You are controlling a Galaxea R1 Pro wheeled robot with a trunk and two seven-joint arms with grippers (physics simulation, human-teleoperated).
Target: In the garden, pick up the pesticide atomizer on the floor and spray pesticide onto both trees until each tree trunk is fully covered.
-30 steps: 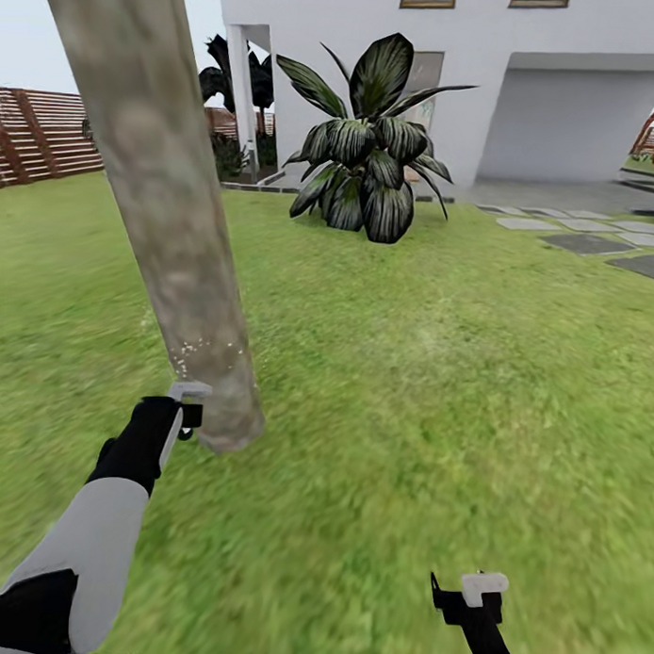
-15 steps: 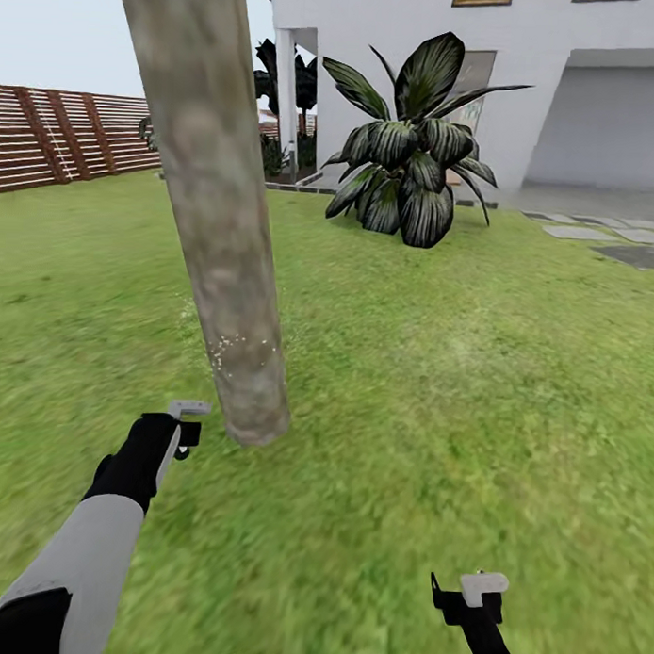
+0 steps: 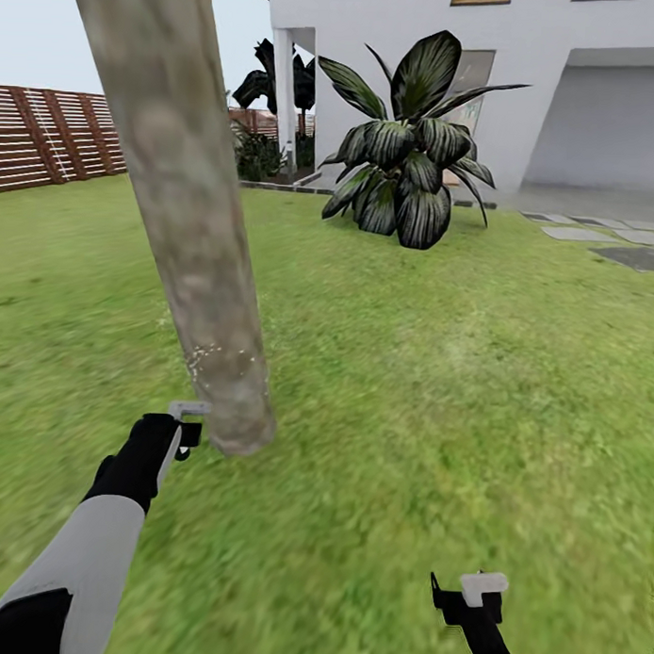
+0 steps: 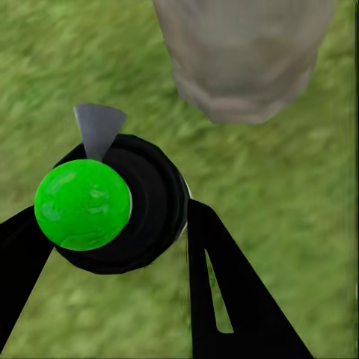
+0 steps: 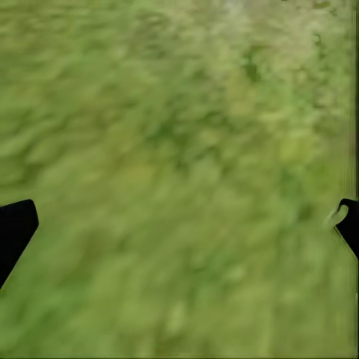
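The left pincer (image 4: 112, 247) clamps the pesticide atomizer (image 4: 105, 202), a round black body with a glossy green ball, just beside the mottled grey-brown tree trunk (image 3: 192, 266). Pale specks dot the bark above its base. The right pincer (image 5: 179, 224) hangs spread wide over blurry grass (image 5: 179, 149).

tree trunk (image 3: 193, 247) front left on lawn (image 3: 438, 387) | broad-leaf plant (image 3: 404, 155) behind, before house (image 3: 562, 81) | fence (image 3: 51, 138) far left
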